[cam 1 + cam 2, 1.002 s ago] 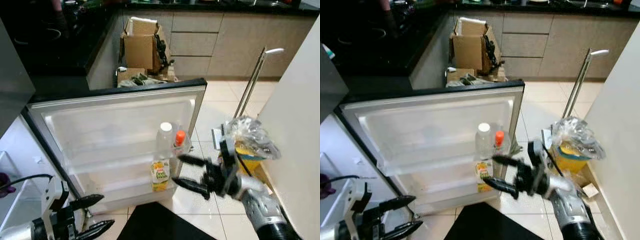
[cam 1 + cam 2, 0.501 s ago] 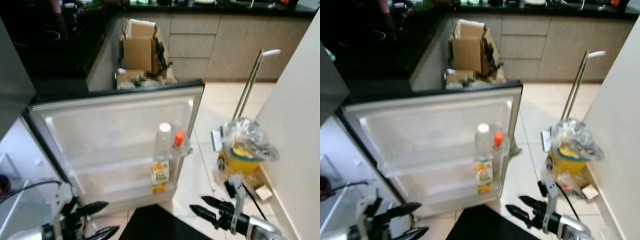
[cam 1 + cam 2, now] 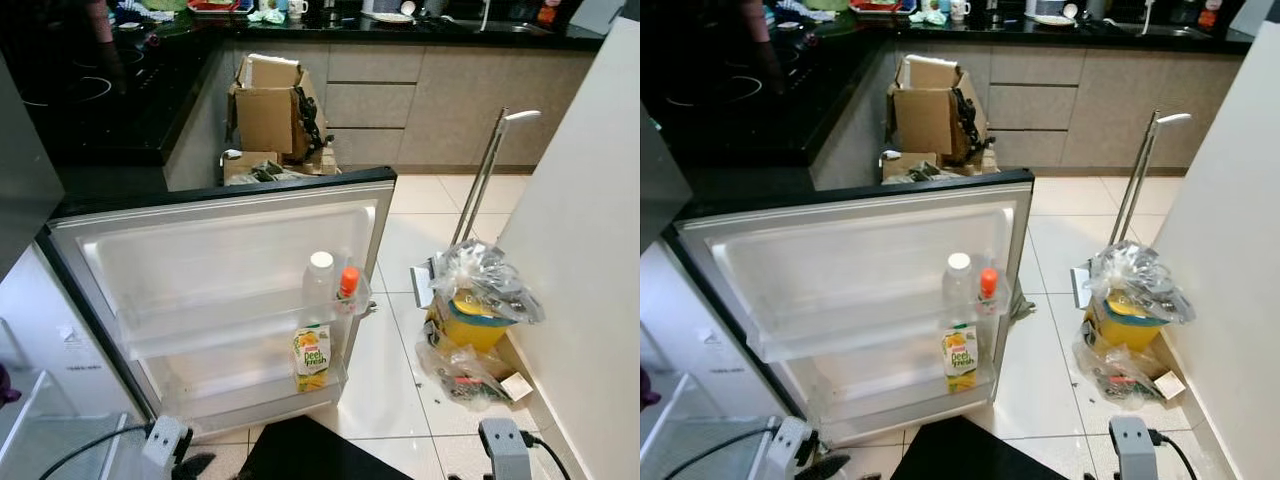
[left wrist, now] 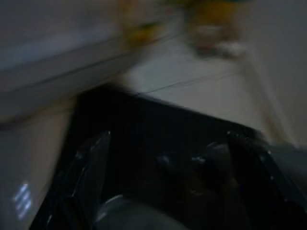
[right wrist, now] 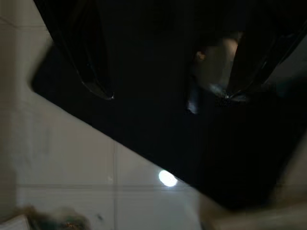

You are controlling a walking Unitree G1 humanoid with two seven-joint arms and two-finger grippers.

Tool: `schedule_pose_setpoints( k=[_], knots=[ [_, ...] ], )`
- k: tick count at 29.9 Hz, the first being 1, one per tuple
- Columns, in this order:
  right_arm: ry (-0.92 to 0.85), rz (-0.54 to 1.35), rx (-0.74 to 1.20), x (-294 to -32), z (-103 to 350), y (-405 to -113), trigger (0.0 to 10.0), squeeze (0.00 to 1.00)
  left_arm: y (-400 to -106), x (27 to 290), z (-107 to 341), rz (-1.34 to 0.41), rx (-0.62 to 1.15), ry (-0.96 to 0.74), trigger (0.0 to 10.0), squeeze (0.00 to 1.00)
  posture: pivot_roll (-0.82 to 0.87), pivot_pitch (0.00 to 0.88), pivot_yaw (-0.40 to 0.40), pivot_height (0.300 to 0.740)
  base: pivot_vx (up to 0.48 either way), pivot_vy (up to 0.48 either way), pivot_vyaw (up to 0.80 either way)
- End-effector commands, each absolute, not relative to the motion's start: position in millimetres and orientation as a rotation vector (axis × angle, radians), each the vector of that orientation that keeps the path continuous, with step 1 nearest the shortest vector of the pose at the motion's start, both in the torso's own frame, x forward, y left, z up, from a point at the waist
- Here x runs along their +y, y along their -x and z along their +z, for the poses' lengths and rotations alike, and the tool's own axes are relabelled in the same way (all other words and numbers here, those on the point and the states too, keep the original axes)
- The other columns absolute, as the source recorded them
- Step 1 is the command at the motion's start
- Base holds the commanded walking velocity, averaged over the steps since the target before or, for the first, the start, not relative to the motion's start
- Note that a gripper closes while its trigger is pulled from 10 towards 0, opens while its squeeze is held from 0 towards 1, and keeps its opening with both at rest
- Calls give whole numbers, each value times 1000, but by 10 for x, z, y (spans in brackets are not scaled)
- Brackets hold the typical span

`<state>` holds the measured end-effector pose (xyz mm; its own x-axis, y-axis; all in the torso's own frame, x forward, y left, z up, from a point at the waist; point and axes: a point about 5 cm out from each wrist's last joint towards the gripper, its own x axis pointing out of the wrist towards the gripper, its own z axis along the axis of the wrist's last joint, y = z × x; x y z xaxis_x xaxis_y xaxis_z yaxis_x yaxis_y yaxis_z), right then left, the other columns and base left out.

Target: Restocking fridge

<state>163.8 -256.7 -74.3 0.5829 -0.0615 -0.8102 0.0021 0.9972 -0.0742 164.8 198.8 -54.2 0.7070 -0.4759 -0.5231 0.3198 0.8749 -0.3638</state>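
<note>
While both grippers, left gripper [image 4: 163, 182] and right gripper [image 5: 163, 86], hang spread over the black mat [image 3: 300, 450], the fridge door [image 3: 230, 270] shelf with juice carton [image 3: 311, 358] lies ahead, nearer the left arm.

Open fridge door [image 3: 230, 250], two shelves — upper door shelf [image 3: 220, 325] carries a white-capped bottle [image 3: 318, 285] beside an orange-capped bottle [image 3: 347, 290]; lower door shelf [image 3: 250, 390] holds a juice carton [image 3: 312, 358]. Tiled floor [image 3: 400, 300] — yellow bin [image 3: 475, 320], black mat [image 3: 320, 455].
</note>
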Motion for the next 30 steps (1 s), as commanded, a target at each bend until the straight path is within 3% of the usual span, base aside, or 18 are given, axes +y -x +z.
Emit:
schedule_pose_setpoints(
  k=[1,11,22,30],
  knots=[
    [96,-57,994,-2575,-794,-1536,10000,0,-1517,1961,-685,-361,727,254,10000,0,-12,11,-51,740,0,0,0],
    [209,46,1086,-2294,-918,-1465,10000,0,-1285,1770,-1002,-106,981,224,10000,0,-35,0,-47,740,0,0,0],
    [343,257,1082,-2045,-936,-1540,10000,0,-1509,1606,-958,-151,948,125,10000,0,-24,0,-57,740,0,0,0],
    [355,274,1083,-2071,-918,-1574,10000,0,-1461,1573,-987,-161,979,69,10000,0,-16,0,-69,740,0,0,0]
  ],
)
